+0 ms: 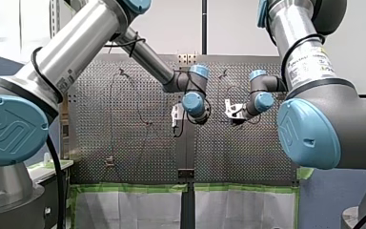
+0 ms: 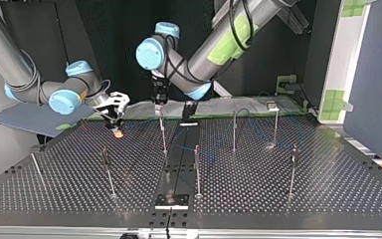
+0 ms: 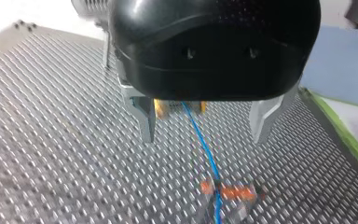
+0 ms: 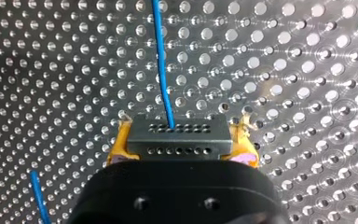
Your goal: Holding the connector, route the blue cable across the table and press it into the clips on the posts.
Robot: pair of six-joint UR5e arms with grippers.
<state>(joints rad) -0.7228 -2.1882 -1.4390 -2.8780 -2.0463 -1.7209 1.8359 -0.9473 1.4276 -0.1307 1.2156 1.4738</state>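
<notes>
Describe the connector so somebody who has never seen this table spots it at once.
Over the perforated table, find my right arm's jaws, the ones with yellow pads. The connector is the dark grey block clamped between those pads. Nothing else nearby has rows of small holes in its face or the blue cable running out of it.

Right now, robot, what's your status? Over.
Right fingers shut on connector. Left fingers open, astride cable. Cable crosses clip below them; seated or not, can't tell. Nothing blocking in view.
</notes>
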